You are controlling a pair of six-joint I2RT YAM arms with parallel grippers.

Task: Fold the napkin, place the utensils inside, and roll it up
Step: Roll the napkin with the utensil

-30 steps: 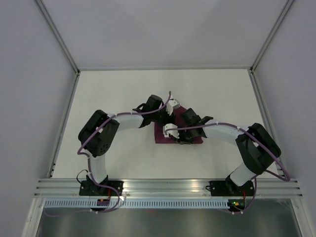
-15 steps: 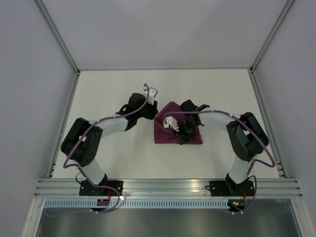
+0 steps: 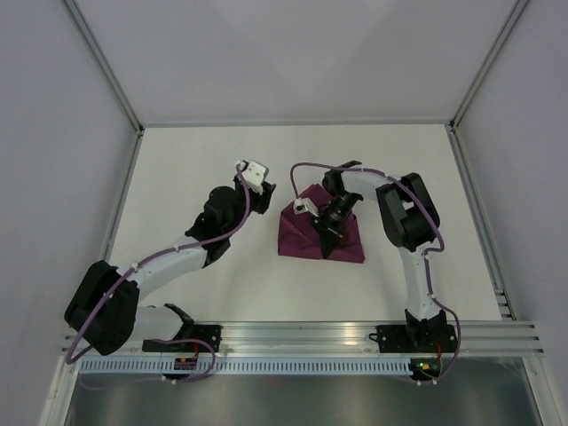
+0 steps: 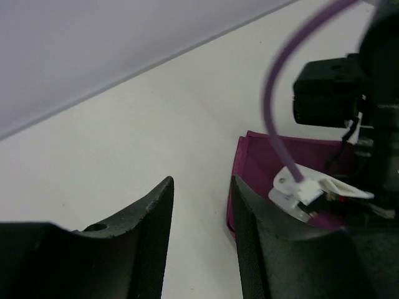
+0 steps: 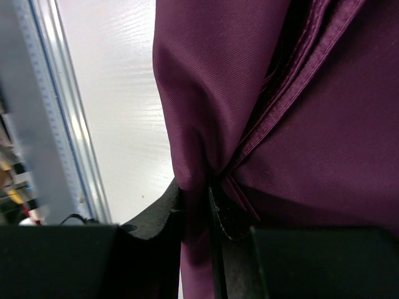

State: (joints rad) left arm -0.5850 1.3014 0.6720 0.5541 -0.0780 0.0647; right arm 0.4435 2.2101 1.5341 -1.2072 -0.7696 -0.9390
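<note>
Two arms part; my left gripper, spread and empty, has withdrawn; my right gripper pinches the napkin, folding alone.

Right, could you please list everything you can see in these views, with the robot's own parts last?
napkin: one, deep magenta, folded, at the middle of the table between the two arms.
table: one, white, under everything.
enclosure walls: pale grey, on three sides of the table.
rail: one, silver metal, along the near edge.
knife: none visible in any view.
cables: purple, running along both arms.
left arm: one, white and black, left of the napkin; jaws apart, holding nothing.
right arm: one, white and black, reaching over the napkin; jaws pinched on a napkin fold.
</note>
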